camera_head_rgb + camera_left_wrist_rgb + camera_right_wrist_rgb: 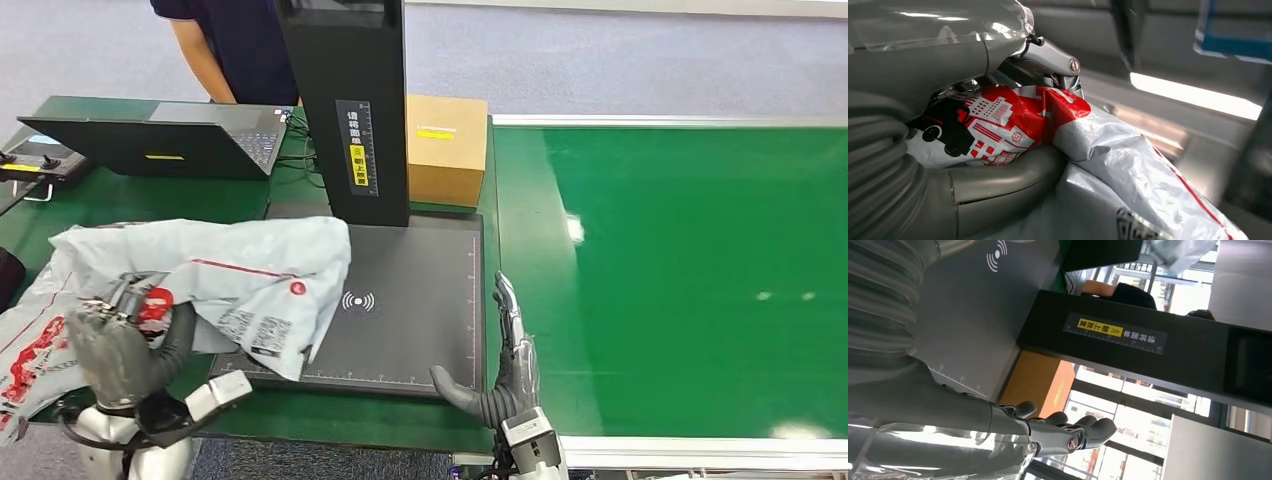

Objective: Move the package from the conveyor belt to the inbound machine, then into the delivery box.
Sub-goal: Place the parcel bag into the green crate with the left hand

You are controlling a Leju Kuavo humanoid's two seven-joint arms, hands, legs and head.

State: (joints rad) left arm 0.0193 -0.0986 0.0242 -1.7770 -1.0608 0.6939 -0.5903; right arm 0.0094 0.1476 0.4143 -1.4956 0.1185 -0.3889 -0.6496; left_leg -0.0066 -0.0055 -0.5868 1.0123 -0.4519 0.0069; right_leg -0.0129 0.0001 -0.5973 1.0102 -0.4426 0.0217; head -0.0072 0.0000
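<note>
Grey package (225,275): draped over the inbound machine (420,310) plate's left edge.
Left hand (125,340): grips the package.
Right hand (500,375): spread, empty, at the plate's right edge.

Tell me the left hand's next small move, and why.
Probably lift the package clear of the scanner plate toward the delivery box. The left hand grips it, and it already drapes over the plate's left part; the right hand rests open beside the plate.

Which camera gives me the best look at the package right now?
The head view: it shows the grey package whole, draped over the scanner plate's left edge, gripped by the left hand. The left wrist view shows a close crumpled red-printed part. The right wrist view shows the right hand holding nothing.
</note>
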